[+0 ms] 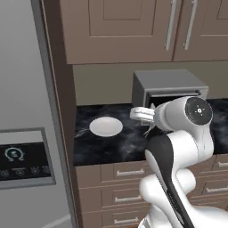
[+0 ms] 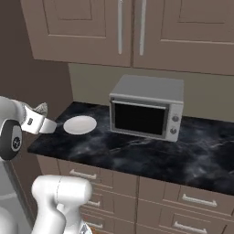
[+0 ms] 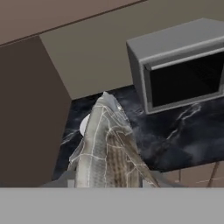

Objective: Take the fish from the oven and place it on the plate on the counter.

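My gripper [image 3: 109, 180] is shut on the fish [image 3: 105, 146], a silvery-grey scaled body that runs forward from between the fingers. In the left base view the hand [image 1: 143, 115] hovers over the black marble counter [image 1: 116, 147], a little to the right of the round white plate [image 1: 106, 126]. In the right base view the fish [image 2: 42, 108] pokes up behind the hand, just left of the plate [image 2: 80, 124]. Part of the plate's rim [image 3: 84, 124] peeks out beside the fish. The oven is in view.
A small grey countertop appliance [image 2: 146, 109] with a dark glass door stands at the back of the counter, right of the plate. A tall brown side panel [image 1: 62, 111] and a grey fridge [image 1: 22, 111] bound the counter on the left. Cabinets [image 2: 119, 27] hang above, drawers [image 1: 129, 171] below.
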